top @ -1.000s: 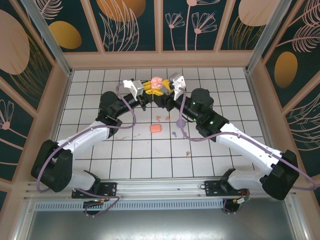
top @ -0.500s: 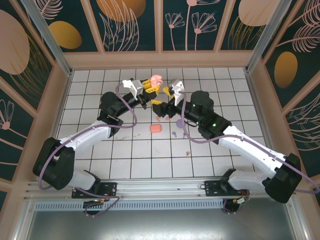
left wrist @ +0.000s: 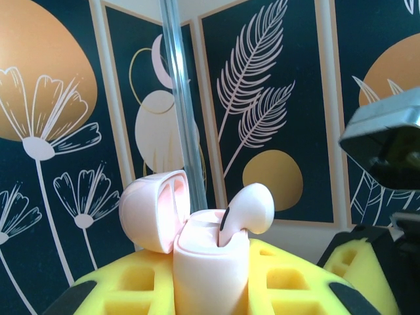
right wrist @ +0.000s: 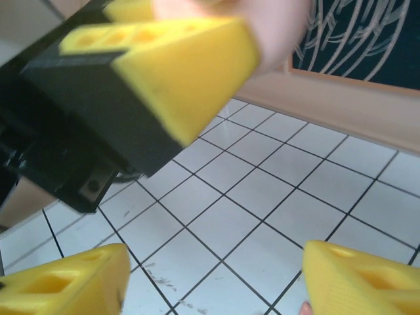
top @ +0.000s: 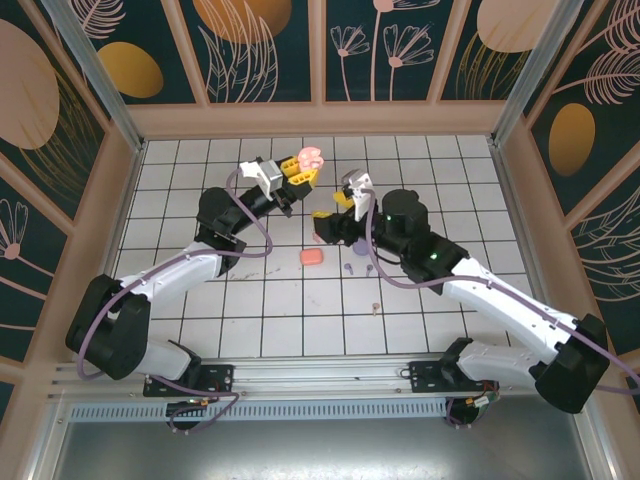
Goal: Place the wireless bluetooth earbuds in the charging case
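Observation:
My left gripper (top: 299, 170) is shut on the pale pink charging case (top: 311, 157), held up above the far middle of the table. In the left wrist view the case (left wrist: 209, 262) stands between the yellow fingers (left wrist: 125, 282) with its lid open. One pale pink earbud (left wrist: 248, 209) stands stem-down in it, its head sticking out. My right gripper (top: 333, 208) hangs open just right of and nearer than the case. Its yellow fingertips (right wrist: 62, 282) stand wide apart over bare tiles, holding nothing. A pink earbud tip (right wrist: 303, 308) peeks in at the bottom edge.
A coral-red case (top: 312, 257) lies on the tiles in front of both grippers. Two purple earbuds (top: 350, 268) lie right of it, and a small reddish bud (top: 376, 308) lies nearer the front. Wooden walls (top: 320, 120) ring the white grid table (top: 200, 300).
The right gripper has drawn back from the case toward the near side and lowered over the tiles. The left gripper has stayed nearly still with the case.

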